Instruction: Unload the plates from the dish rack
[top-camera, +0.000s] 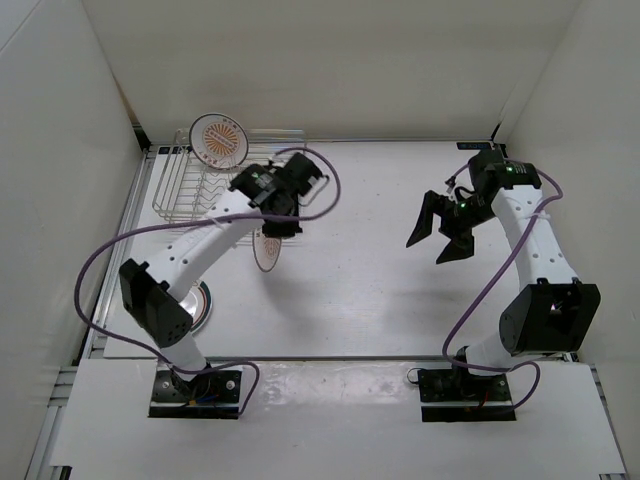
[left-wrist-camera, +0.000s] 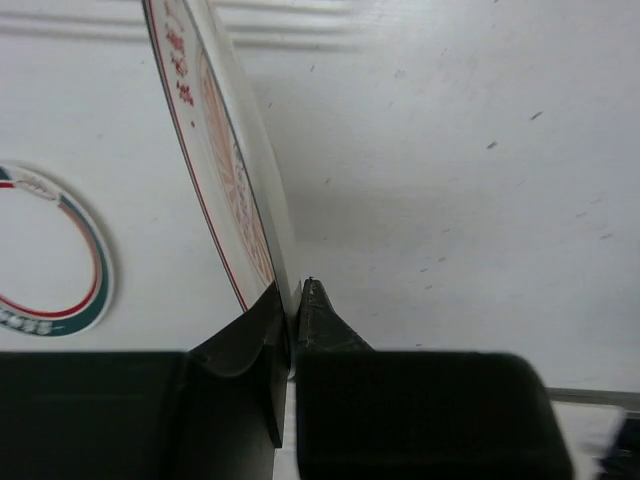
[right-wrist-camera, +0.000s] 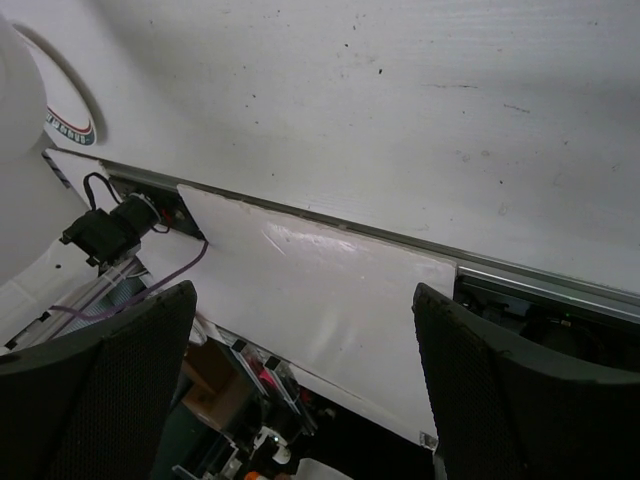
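Your left gripper (top-camera: 273, 226) is clamped on the rim of one sunburst plate (top-camera: 267, 254). In the wrist view the two fingers (left-wrist-camera: 322, 322) are pressed nearly together, with only the plate's edge between them. From the fingertips the plate (left-wrist-camera: 222, 190) stands on edge and runs up toward 11 o'clock, its orange-patterned face turned to the left-hand finger. Seen from above, it hangs at 6 o'clock from the gripper, over the table (top-camera: 360, 290) and just outside the near right corner of the dish rack (top-camera: 175, 195).

The rack sits at about 10 o'clock on the table. The second sunburst plate (top-camera: 221, 139) stands upright in it, at its far edge.

The striped-rim plate (top-camera: 204, 300) lies flat on the table at 7 o'clock from the held plate, partly hidden under your left arm (the left wrist view shows its greenish rim (left-wrist-camera: 95, 285) more clearly).

Your right gripper (top-camera: 440, 235) is over at 3 o'clock, well apart from all of this. Its fingers (right-wrist-camera: 120, 380) are spread wide with nothing between them.
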